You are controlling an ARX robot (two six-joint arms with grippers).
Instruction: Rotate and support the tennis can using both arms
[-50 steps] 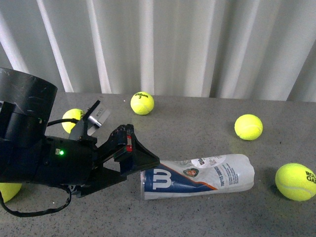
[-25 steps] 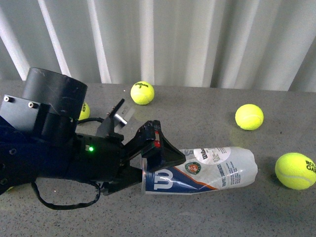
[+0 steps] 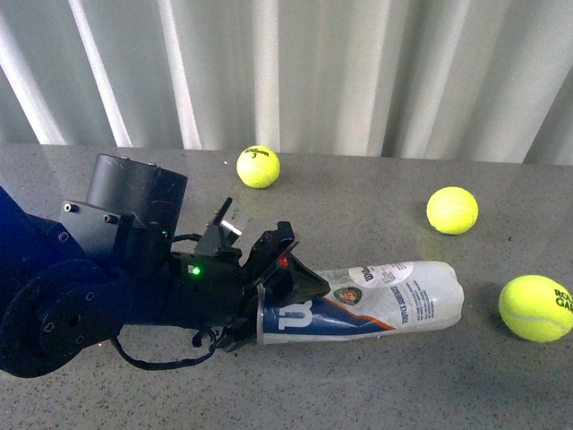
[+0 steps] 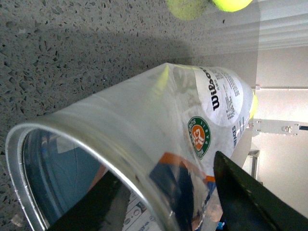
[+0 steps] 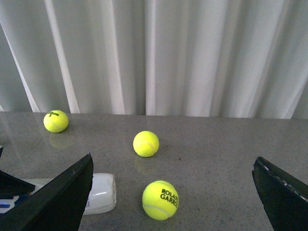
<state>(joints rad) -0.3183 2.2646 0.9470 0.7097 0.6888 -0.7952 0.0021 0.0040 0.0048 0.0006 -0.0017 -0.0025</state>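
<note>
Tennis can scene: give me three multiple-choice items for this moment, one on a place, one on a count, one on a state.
1. Where on the tennis can is the left pincer?
A. At its metal-rimmed open end
B. At its rounded closed end
C. Nowhere near it

2. How many tennis balls show in the front view?
A. One
B. Three
C. Six

3. What state is the right pincer in?
A. Shut on a ball
B. Open, holding nothing
C. Shut on the can

Answers:
1 A, since the left wrist view looks straight at the metal rim.
2 B, since three yellow balls lie on the grey table.
3 B, since its fingers stand wide apart over the table.
</note>
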